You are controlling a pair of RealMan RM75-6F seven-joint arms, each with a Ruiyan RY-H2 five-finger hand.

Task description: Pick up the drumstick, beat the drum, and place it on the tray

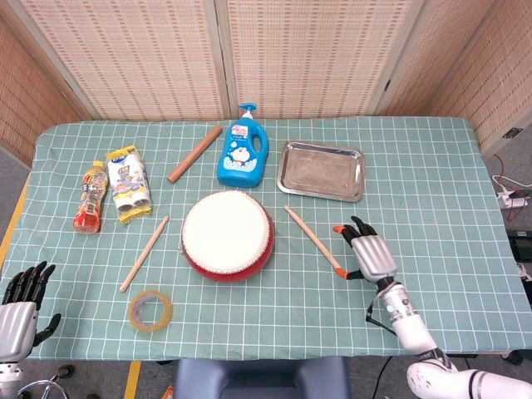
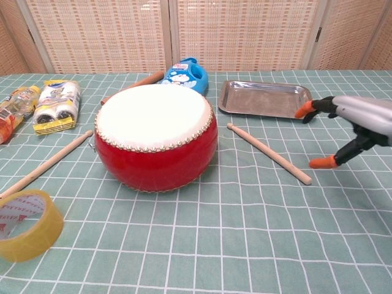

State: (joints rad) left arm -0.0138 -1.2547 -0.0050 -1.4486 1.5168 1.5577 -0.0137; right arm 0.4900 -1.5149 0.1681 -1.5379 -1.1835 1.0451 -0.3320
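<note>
A red drum (image 1: 227, 235) (image 2: 155, 137) with a white skin stands in the middle of the table. One wooden drumstick (image 1: 312, 237) (image 2: 268, 152) lies to its right, a second drumstick (image 1: 145, 253) (image 2: 46, 163) to its left. The steel tray (image 1: 322, 169) (image 2: 266, 98) sits behind the right drumstick. My right hand (image 1: 367, 252) (image 2: 357, 125) hovers open just right of that drumstick's near end, fingers spread, holding nothing. My left hand (image 1: 20, 301) is open at the table's front left corner, above the cloth.
A blue soap bottle (image 1: 243, 153), a rolling pin (image 1: 194, 153), a snack pack (image 1: 128, 184) and a drink bottle (image 1: 91, 196) stand at the back left. A tape roll (image 1: 150, 310) (image 2: 26, 223) lies near the front left edge.
</note>
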